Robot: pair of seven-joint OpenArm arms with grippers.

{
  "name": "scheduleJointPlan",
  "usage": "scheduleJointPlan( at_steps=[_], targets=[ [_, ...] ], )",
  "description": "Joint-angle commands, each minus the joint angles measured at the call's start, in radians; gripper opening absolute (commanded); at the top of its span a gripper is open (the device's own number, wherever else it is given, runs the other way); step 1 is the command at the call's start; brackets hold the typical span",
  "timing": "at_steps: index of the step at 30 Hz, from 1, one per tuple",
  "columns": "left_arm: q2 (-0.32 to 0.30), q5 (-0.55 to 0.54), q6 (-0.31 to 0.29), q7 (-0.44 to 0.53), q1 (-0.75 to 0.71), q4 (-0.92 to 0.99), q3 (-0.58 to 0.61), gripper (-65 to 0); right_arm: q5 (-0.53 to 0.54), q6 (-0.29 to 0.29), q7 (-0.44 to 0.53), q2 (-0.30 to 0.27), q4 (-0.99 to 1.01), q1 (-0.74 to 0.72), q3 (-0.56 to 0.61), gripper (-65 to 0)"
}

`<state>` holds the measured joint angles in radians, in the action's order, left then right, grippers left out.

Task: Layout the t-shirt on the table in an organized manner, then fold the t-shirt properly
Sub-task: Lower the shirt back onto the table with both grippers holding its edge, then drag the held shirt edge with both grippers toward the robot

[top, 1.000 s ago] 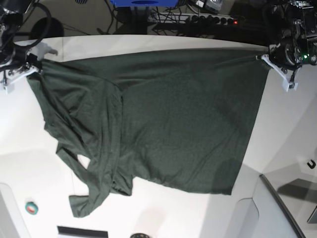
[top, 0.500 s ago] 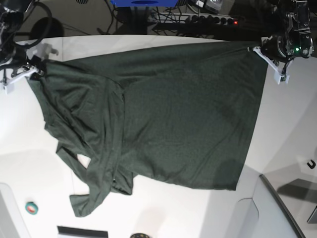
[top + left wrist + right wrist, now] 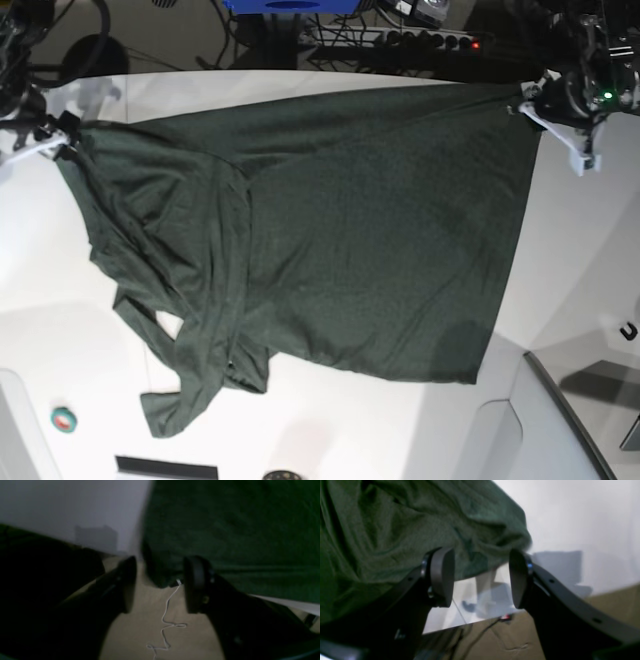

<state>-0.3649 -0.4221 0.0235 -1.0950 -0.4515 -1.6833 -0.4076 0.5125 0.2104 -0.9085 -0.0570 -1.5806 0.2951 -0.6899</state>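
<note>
At the left of the base view, the right pincer (image 3: 62, 140) sits at the upper left corner of the large dark forest-green knit t-shirt (image 3: 330, 250). Its wrist camera shows the two black pads standing well apart, with a bunched fold of the shirt (image 3: 425, 530) hanging just beyond the gap (image 3: 481, 577) and not squeezed between them: released, holding nothing.

The shirt lies spread over the broad smooth white tabletop (image 3: 570, 270). Its wide body panel is fairly flat across the middle and right, while the left part is rumpled, with folds and a sleeve trailing toward the near edge.

At the right of the base view, the left pincer (image 3: 535, 108) is at the shirt's upper right corner, at the far edge of the tabletop. In its dim, blurred wrist view the pads stand apart (image 3: 160, 585) and a dark corner of cloth (image 3: 225, 530) hangs between them, probably touching neither; it looks let go.

No containers or readable writing show.
</note>
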Motion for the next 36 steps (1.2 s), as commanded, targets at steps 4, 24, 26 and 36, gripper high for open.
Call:
scheduleJointPlan(
  at_steps=[4,24,26,36],
  targets=[
    [-0.01,0.004,0.003,-0.001,-0.002,-0.016,-0.089,-28.5,0.004,-0.029,0.019,-0.016,-0.083,-0.004,-0.078,-32.3],
    [-0.006,0.004,0.006,0.105,0.405,0.288,0.172,-65.0,-0.001,0.209,0.208,-0.231,0.627,-0.6,0.427,-62.3],
    [-0.004,0.004,0.01,0.146,0.386,0.329,0.218,-65.0,-0.001,0.208,0.237,-0.231,0.684,-0.617,0.47,-62.3],
    [-0.015,0.004,0.122,0.235,0.376,0.446,0.283,-65.0,-0.002,0.125,0.408,-0.231,0.903,-0.666,0.503,-62.3]
  ],
)
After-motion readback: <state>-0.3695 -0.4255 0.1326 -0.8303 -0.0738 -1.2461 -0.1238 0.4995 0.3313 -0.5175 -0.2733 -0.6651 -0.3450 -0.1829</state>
